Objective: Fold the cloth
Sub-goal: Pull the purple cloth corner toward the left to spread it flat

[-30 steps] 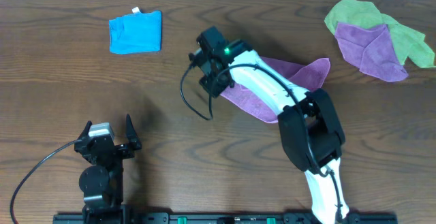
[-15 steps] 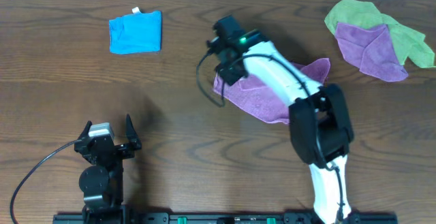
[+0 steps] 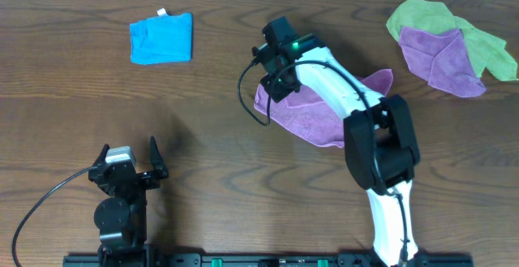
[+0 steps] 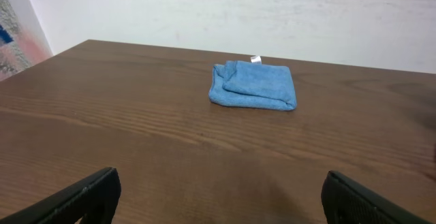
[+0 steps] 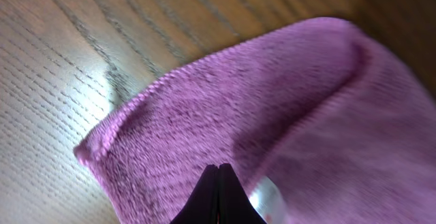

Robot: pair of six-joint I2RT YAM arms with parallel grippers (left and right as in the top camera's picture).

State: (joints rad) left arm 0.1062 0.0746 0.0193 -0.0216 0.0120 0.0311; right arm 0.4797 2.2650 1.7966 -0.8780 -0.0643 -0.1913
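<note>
Moved: right gripper (image 5: 218, 175), shut and empty over cloth (image 3: 316, 119), shifts away, cloth staying in place beneath it; fold likely under way.

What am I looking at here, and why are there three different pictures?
These are two robot arms at a wooden table. One picture looks down from above; the other two come from small cameras on each arm's wrist. The right gripper, a two-finger pincer, is shut above the pinkish-purple cloth, near its left edge. The left gripper is open and holds nothing; its camera looks across at a folded blue cloth. At the far right corner lie a green cloth and a second purple cloth on top of it.
</note>
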